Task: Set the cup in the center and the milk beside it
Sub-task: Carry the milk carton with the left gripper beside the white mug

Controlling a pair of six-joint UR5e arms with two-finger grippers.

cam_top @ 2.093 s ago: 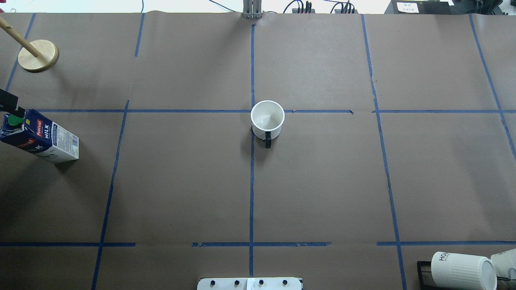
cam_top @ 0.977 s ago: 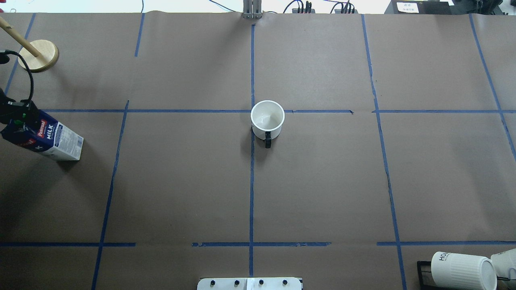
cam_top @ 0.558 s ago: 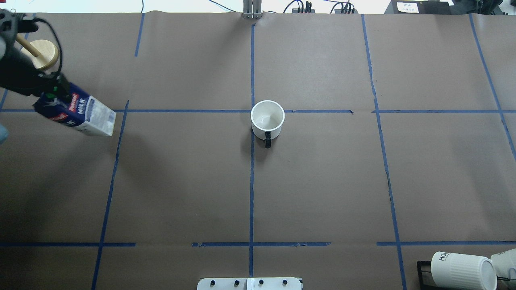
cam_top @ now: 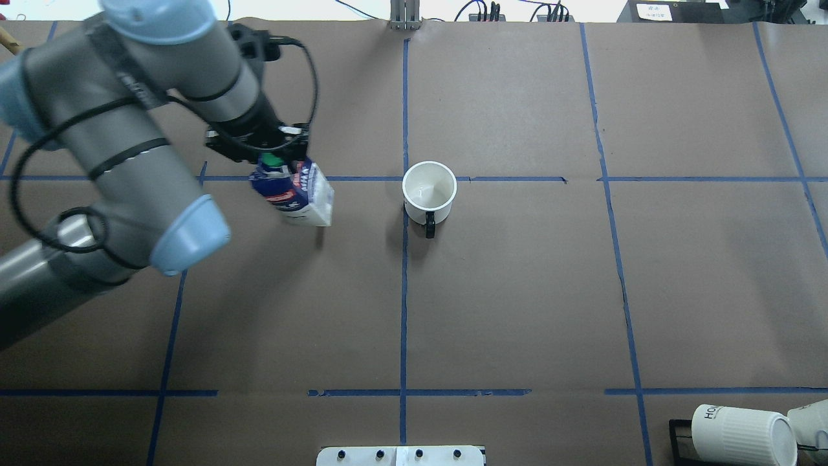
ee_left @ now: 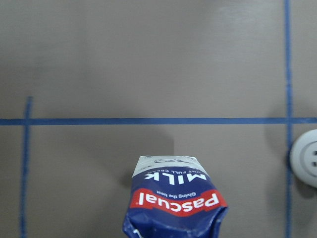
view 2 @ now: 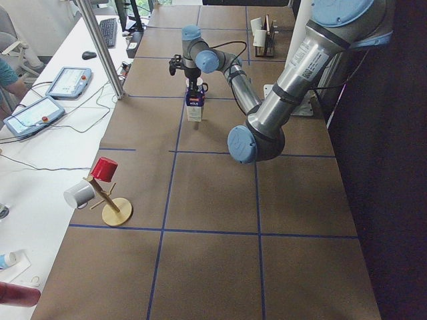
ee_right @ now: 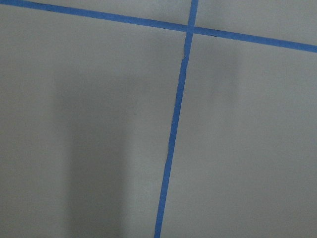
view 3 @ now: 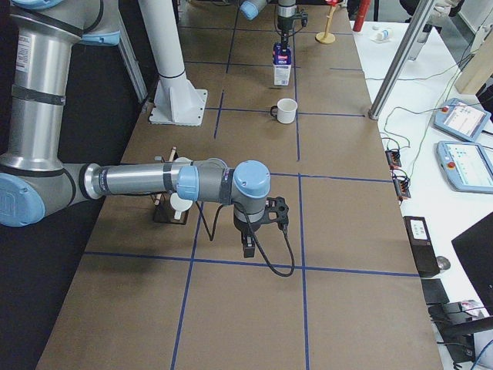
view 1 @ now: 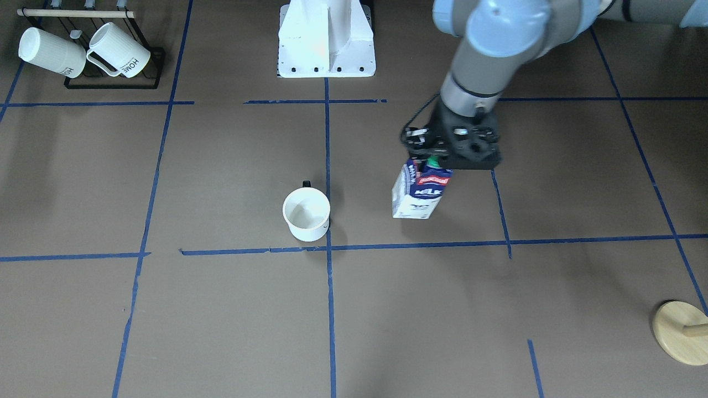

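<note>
The white cup [cam_top: 429, 188] stands upright just right of the center tape crossing [cam_top: 405, 178], with its black handle toward the robot. It also shows in the front-facing view [view 1: 306, 213]. My left gripper [cam_top: 272, 152] is shut on the gable top of the dark blue milk carton [cam_top: 294, 194]. It holds the carton upright and, as it appears, slightly above the surface, left of the cup with a clear gap between them. The carton also shows in the front-facing view [view 1: 420, 190] and the left wrist view [ee_left: 173, 203]. My right gripper [view 3: 248, 247] points down well above the table; I cannot tell whether it is open or shut.
Two ribbed "HOME" mugs hang on a black rack [view 1: 83, 50] at the robot's near right corner. A wooden mug stand [view 2: 110, 200] with a red and a white cup stands at the far left. The white robot base [view 1: 326, 38] sits at the near edge.
My left arm has carried the milk carton from the table's left edge rightward toward the cup. The cup has not moved.
</note>
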